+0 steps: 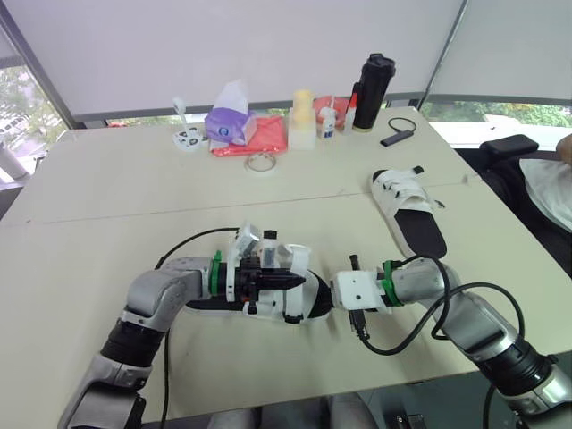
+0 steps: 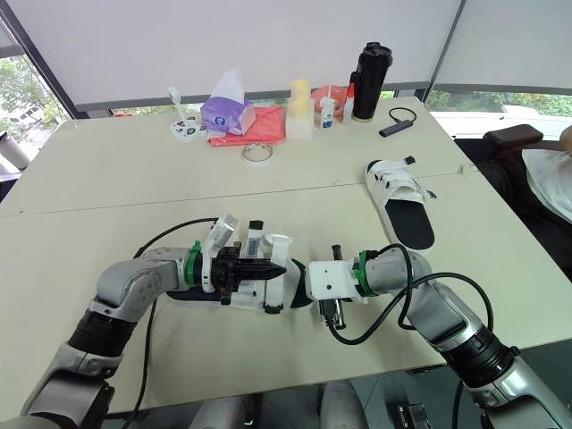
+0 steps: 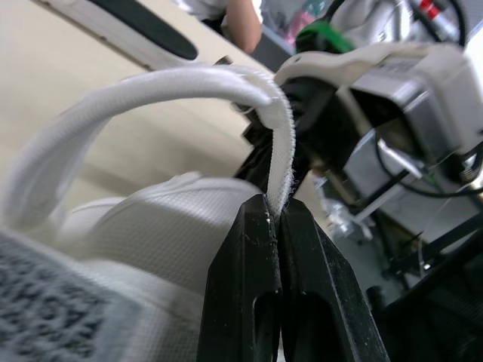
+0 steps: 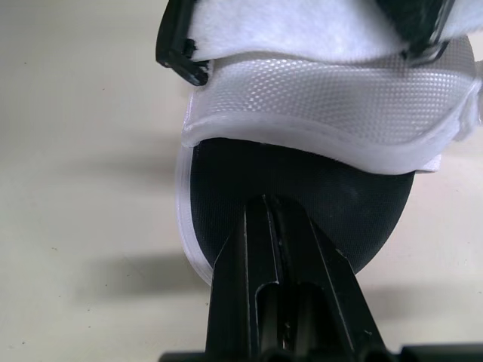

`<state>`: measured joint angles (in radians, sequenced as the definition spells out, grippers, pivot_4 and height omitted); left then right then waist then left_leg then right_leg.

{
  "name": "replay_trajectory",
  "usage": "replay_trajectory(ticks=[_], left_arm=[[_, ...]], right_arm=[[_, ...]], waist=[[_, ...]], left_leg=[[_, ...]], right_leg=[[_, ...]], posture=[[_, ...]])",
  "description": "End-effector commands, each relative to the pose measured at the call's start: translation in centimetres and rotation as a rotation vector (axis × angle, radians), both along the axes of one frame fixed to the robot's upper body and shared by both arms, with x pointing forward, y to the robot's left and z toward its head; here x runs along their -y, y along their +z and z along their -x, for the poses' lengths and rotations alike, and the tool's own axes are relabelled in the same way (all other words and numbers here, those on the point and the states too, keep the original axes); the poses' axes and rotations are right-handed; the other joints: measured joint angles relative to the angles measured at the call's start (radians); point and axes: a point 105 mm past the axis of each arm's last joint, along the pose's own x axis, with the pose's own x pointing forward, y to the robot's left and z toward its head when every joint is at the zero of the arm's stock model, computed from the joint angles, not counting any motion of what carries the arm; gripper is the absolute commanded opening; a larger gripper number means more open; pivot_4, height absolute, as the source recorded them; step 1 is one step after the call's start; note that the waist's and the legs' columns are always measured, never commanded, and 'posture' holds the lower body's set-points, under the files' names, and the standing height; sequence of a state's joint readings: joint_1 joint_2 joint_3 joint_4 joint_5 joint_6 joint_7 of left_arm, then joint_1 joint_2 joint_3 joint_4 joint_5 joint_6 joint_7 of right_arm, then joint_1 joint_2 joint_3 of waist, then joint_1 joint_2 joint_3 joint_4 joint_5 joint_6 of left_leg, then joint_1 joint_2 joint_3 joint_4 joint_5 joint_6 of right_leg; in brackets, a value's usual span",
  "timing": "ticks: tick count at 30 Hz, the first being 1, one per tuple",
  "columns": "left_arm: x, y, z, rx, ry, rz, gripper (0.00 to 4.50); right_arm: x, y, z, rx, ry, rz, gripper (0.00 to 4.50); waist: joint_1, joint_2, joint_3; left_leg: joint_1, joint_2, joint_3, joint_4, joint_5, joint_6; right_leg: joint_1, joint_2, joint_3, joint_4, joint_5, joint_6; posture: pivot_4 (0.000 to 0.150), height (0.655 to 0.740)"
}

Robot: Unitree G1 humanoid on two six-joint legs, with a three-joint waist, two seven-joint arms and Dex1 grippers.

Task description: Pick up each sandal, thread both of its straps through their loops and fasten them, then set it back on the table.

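At the near edge of the pale matte surface (image 1: 107,197) lies the near sandal (image 4: 332,98), white woven mesh over a rounded black footbed (image 4: 302,181). It sits between the arms, with the left gripper (image 3: 273,204) pinched tight on its fuzzy white strap (image 3: 189,83), which arches up in a loop. The right gripper (image 4: 266,200) has its black fingers pressed together, tips over the toe end of that footbed. Farther back on the right the second sandal (image 1: 407,210) lies flat and well apart, white straps across its upper, and beyond it are a tape ring (image 1: 261,163) and a tall black bottle (image 1: 373,91).
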<state>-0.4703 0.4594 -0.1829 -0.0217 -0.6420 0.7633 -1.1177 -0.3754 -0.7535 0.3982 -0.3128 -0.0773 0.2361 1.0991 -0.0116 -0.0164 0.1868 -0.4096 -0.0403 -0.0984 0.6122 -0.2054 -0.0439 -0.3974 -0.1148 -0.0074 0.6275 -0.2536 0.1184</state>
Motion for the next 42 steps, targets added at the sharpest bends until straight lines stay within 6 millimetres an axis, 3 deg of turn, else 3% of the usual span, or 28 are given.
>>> replay_trajectory(ticks=[1,9,19,22,30,35,42], left_arm=[[0.0,0.2,0.5,0.037,-0.061,-0.015,0.02],[-0.1,0.9,1.7,0.045,-0.134,0.025,0.02],[0.1,0.6,2.5,0.150,-0.177,-0.013,0.02],[-0.2,-0.4,3.0,0.201,-0.201,-0.077,0.02],[-0.2,-0.9,2.0,0.291,-0.147,-0.100,0.02],[0.5,0.6,0.5,0.353,-0.059,-0.009,0.02],[0.7,1.5,1.1,0.300,-0.076,0.063,0.02]], right_arm=[[0.2,-0.3,-0.3,0.011,-0.018,0.024,0.00],[0.2,-0.4,-0.2,0.009,-0.021,0.023,0.00],[0.1,-0.4,-0.3,0.009,-0.019,0.021,0.00],[0.1,-0.4,-0.3,0.009,-0.019,0.021,0.00],[0.0,-0.4,-0.3,0.009,-0.018,0.020,0.00],[0.0,-0.4,-0.3,0.010,-0.016,0.019,0.00],[0.0,-0.4,-0.3,0.011,-0.016,0.021,0.00]], waist=[[0.000,0.000,0.000],[-0.001,0.000,0.000],[-0.001,0.000,0.000],[-0.002,0.000,0.000],[-0.001,0.000,0.000],[0.000,0.000,0.000],[0.000,0.000,0.000]], left_leg=[[0.000,0.000,0.000,0.000,0.000,0.000],[0.000,0.001,0.000,-0.001,0.000,0.000],[0.000,0.001,0.000,-0.001,0.000,0.000],[0.000,0.001,0.000,-0.001,0.000,0.000],[0.000,0.001,0.000,-0.001,0.000,0.000],[0.000,0.001,0.000,-0.001,0.000,0.000],[0.000,0.001,0.000,-0.001,0.000,0.000]], right_leg=[[0.000,0.000,0.000,0.000,0.000,0.000],[0.000,0.000,0.000,0.000,0.000,0.000],[0.000,0.000,0.000,-0.001,0.000,0.000],[-0.001,0.000,0.000,-0.001,0.000,0.000],[-0.001,0.000,0.000,-0.001,0.000,0.000],[0.000,0.000,0.000,-0.001,0.000,0.000],[0.000,0.000,0.000,-0.001,0.000,0.000]], posture=[[0.150,0.7400],[0.150,0.7400],[0.150,0.7400],[0.150,0.7400],[0.150,0.7400],[0.150,0.7400],[0.150,0.7400]])
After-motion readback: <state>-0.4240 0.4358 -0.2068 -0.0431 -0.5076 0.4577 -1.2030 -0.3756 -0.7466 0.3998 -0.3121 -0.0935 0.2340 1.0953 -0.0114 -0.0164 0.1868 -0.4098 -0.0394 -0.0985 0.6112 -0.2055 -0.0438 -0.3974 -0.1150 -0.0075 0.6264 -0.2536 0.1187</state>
